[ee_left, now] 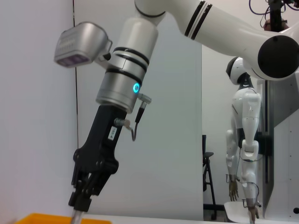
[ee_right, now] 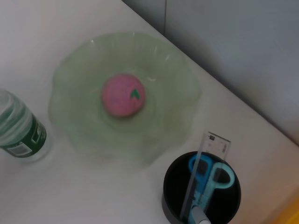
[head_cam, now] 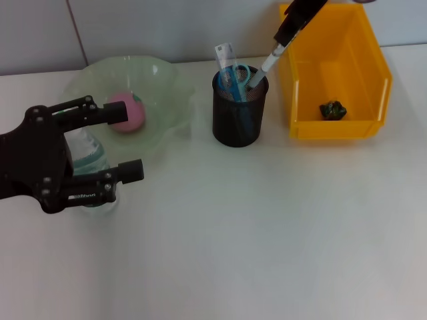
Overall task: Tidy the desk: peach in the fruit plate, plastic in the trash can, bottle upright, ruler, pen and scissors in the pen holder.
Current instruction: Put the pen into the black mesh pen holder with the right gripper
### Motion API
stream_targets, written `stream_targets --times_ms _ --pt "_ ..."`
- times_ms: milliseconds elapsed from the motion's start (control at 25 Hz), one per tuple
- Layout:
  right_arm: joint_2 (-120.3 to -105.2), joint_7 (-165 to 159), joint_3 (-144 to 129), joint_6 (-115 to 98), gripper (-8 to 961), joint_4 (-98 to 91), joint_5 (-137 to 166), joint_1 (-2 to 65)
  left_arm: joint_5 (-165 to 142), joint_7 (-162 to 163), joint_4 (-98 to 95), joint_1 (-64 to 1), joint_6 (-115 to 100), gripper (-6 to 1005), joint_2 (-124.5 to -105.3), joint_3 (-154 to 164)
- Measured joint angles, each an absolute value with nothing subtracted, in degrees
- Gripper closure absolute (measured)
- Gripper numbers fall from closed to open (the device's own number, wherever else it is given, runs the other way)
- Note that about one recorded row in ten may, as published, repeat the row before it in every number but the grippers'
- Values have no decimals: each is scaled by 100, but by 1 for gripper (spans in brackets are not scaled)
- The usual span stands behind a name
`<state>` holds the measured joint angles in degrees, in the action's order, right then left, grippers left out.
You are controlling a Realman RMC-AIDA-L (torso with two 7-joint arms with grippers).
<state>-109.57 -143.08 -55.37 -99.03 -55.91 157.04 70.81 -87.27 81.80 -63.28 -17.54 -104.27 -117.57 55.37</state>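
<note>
A pink peach [head_cam: 125,112] [ee_right: 123,94] lies in the green glass fruit plate [head_cam: 167,75] [ee_right: 177,70]. In front of the plate the bottle [head_cam: 89,160] [ee_right: 18,125] stands upright, partly under my left gripper [head_cam: 127,141], which is open with its fingers above it. The black mesh pen holder [head_cam: 237,123] [ee_right: 201,196] holds the ruler [head_cam: 225,57] [ee_right: 202,172] and blue scissors [head_cam: 239,73] [ee_right: 211,175]. Above it my right gripper [head_cam: 288,30] [ee_left: 83,196] is shut on the pen [head_cam: 270,63], whose tip is inside the holder. Dark crumpled plastic [head_cam: 332,110] lies in the yellow trash can [head_cam: 333,127].
The trash can stands right beside the pen holder, on its right. A white wall runs close behind the plate and the trash can. Bare white tabletop [head_cam: 267,233] stretches across the front and right.
</note>
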Motion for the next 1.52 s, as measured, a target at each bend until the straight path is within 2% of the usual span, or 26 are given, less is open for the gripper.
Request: stream_targets --times_ms 480,960,1120,1520 --pt "-11173 -14301 -5590 -9203 755 -5002 15917 7144 -8700 8211 -6262 -1650 -10602 204 -11817 5537" --pt "-11230 -14352 -5589 -8934 727 -4673 15931 7148 -8650 8181 -6262 -1652 -10628 204 -11841 5580" --pt "-11295 -14382 -5589 -8866 718 -4627 15955 7136 -8643 8178 -6263 -1663 -10634 204 -11848 5581" --pt "-11305 -14617 -5589 -8804 694 -4709 15991 7128 -8639 8174 -6258 -1700 -10705 204 -11847 5567"
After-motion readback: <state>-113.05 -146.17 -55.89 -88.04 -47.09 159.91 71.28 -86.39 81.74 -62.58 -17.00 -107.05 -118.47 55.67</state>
